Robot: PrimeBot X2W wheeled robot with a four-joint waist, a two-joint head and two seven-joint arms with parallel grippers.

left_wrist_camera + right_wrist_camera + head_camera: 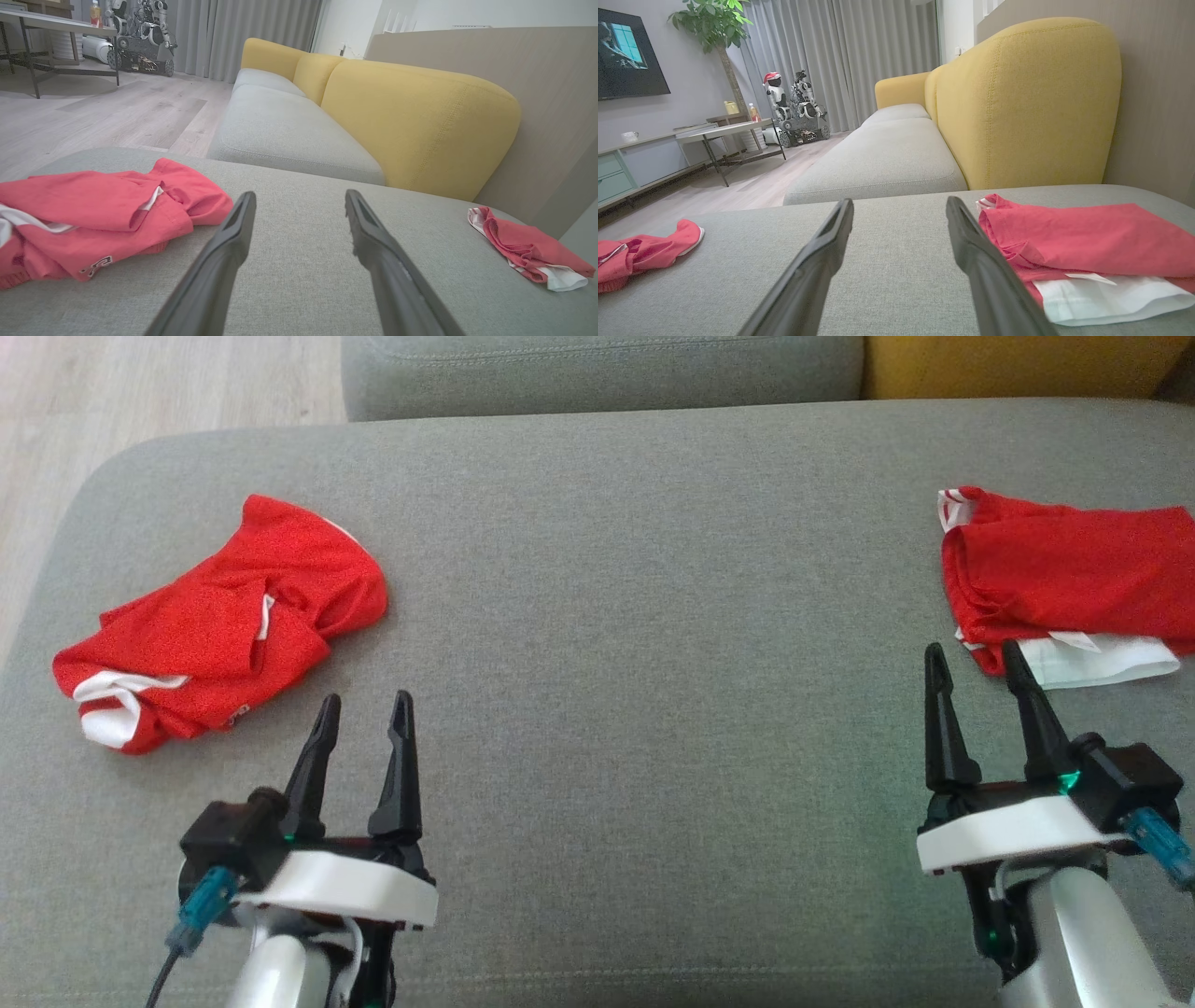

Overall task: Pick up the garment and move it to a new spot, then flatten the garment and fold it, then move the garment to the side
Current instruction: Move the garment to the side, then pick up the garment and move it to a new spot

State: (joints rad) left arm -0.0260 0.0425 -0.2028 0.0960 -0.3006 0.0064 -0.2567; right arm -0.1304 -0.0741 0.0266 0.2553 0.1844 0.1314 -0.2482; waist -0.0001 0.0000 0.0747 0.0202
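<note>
The soft grey cushion (pixel 597 616) could snag under a deep pinch. The crumpled shirt (pixel 224 616) lies near its left edge, just beside the left claw (pixel 366 698); grabbing one layer would drag it unevenly. The right claw (pixel 972 649) could nudge the folded shirt (pixel 1064 579). Both claws gape empty.

left end effector (pixel 364 709) spread wide, right end effector (pixel 971 658) likewise, both empty

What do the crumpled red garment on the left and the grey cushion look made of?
Crumpled red garment: probably thin matte jersey knit; it drapes in soft folds. Grey cushion: matte woven upholstery fabric; a heathered weave shows.
</note>
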